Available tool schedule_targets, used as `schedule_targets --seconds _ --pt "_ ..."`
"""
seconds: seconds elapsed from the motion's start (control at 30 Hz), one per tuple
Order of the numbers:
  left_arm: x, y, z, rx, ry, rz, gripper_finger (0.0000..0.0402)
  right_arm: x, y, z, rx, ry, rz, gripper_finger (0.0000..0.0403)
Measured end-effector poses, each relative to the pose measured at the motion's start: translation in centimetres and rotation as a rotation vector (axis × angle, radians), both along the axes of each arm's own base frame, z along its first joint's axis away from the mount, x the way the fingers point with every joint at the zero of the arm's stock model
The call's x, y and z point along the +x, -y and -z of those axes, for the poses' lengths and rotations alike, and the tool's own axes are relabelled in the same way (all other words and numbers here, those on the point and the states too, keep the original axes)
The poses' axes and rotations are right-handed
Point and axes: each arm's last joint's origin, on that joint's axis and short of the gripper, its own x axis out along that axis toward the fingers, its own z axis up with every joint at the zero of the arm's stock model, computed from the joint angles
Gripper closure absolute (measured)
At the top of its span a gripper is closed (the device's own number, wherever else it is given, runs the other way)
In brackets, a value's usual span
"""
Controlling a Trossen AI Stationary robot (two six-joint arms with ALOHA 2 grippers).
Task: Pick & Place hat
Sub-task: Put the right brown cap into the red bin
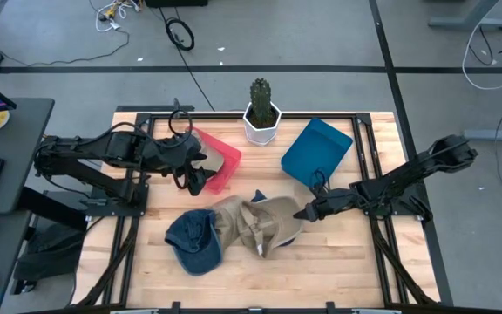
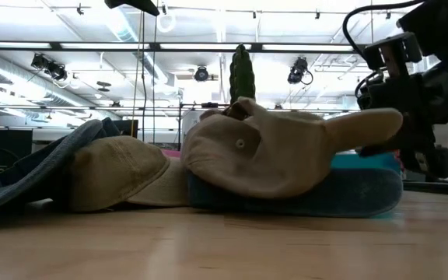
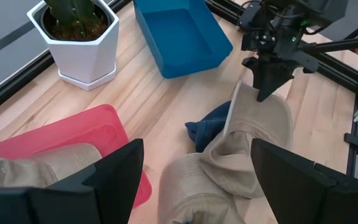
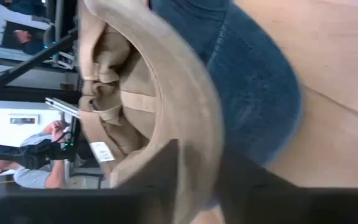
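Robotics lab or workshop, open ceiling with track lights [image 2: 47,65] and ducts, grey floor with loose cables [image 1: 179,33], desks nearby, wooden surface [image 1: 338,262] in black metal frame [image 1: 382,253]

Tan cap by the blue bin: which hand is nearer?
Right. The right hand is at the brim of the tan cap, fingers closing on it. The left hand hovers over the red bin, apart from the cap.

no text, label or number is legible on anything here.

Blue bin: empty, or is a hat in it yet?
Empty. The blue bin shows only bare floor in the high and left wrist views; one hat lies in the red bin, the others on the table.
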Motion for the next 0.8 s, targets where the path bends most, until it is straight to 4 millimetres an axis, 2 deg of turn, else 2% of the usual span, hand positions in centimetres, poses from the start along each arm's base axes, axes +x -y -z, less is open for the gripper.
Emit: schedule_targets --seconds 0.07,0.13,0.5,0.8 --pt "0.0 0.0 0.0 0.0 0.0 0.0 0.0103 0.1 -0.1 -0.3 0.012 0.024 -0.009 0.0369" --pt "0.0 0.0 0.0 0.0 0.0 0.0 0.0103 0.2 -0.1 -0.7 0.017 0.067 -0.027 0.0389" --pt "0.0 0.0 0.0 -0.016 0.005 -0.014 0.0103 0.1 -0.1 -3.4 0.058 0.261 -0.046 0.0395" --pt "0.0 0.0 0.0 -0.069 0.023 -0.059 0.0103 -1.5 0.4 -7.8 -0.074 0.579 -0.076 0.0396"
